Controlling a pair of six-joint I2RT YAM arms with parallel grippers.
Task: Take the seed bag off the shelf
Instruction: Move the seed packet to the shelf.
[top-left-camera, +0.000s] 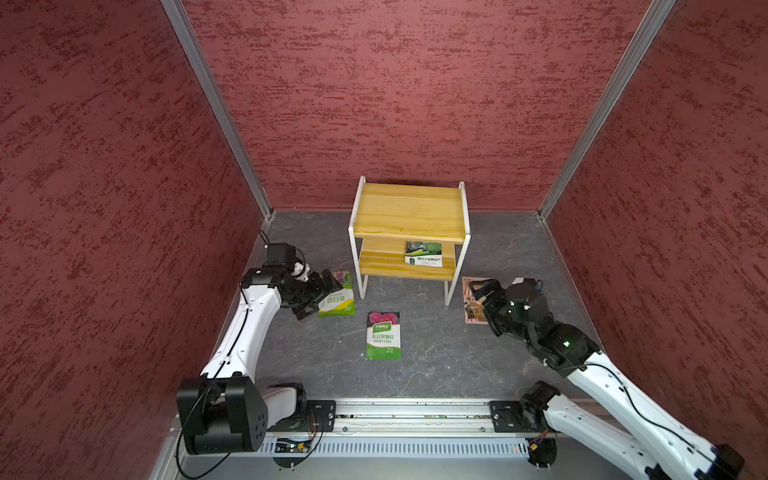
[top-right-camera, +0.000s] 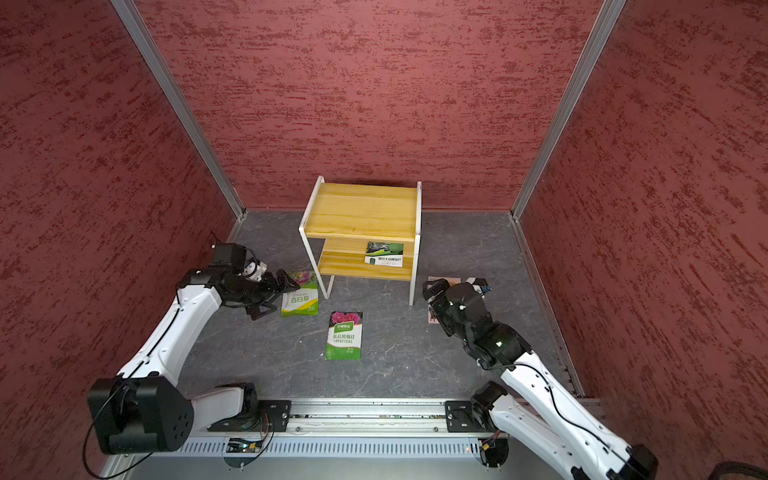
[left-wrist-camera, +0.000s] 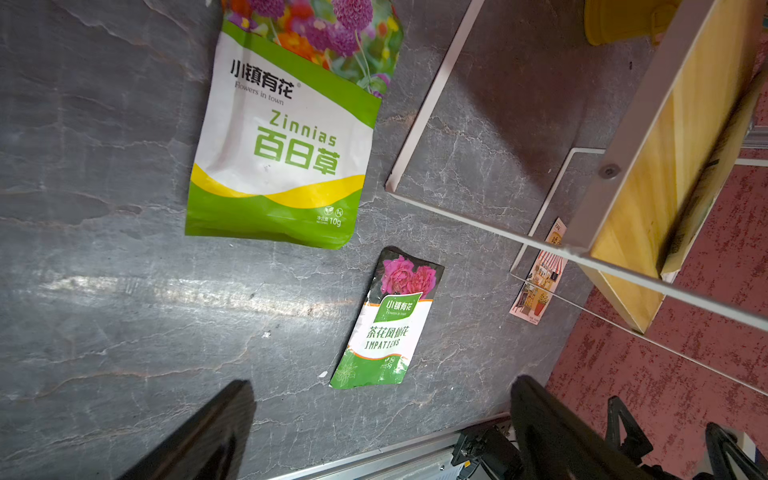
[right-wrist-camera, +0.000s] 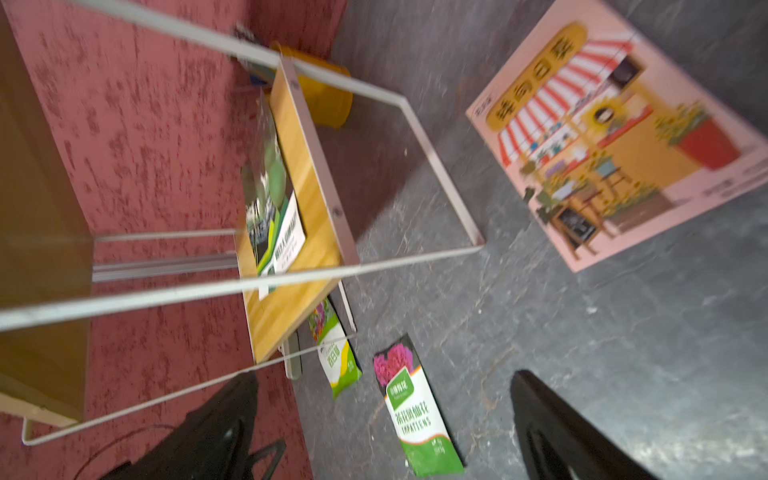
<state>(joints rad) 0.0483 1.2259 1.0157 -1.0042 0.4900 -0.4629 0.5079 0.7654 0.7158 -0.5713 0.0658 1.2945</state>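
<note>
The shelf (top-left-camera: 409, 210) (top-right-camera: 361, 212) stands at the back of the grey floor, white frame with two yellowish boards. A dark green and white seed bag (top-left-camera: 423, 253) (top-right-camera: 384, 254) lies on the right part of its lower board (right-wrist-camera: 291, 307); the right wrist view shows this seed bag (right-wrist-camera: 274, 199) at a slant. My right gripper (top-left-camera: 482, 301) (right-wrist-camera: 384, 376) is open and empty, high over a pink packet to the right of the shelf. Left of the shelf, my left gripper (top-left-camera: 318, 297) (left-wrist-camera: 382, 384) is open and empty beside a Zinnias bag.
Three packets lie on the floor: the Zinnias bag (top-left-camera: 337, 297) (left-wrist-camera: 282, 145) left of the shelf, an Impatiens bag (top-left-camera: 383, 336) (left-wrist-camera: 390, 320) in front, and the pink illustrated packet (top-left-camera: 468, 309) (right-wrist-camera: 623, 137) on the right. A yellow pot (right-wrist-camera: 328, 104) sits under the shelf. Red walls enclose three sides.
</note>
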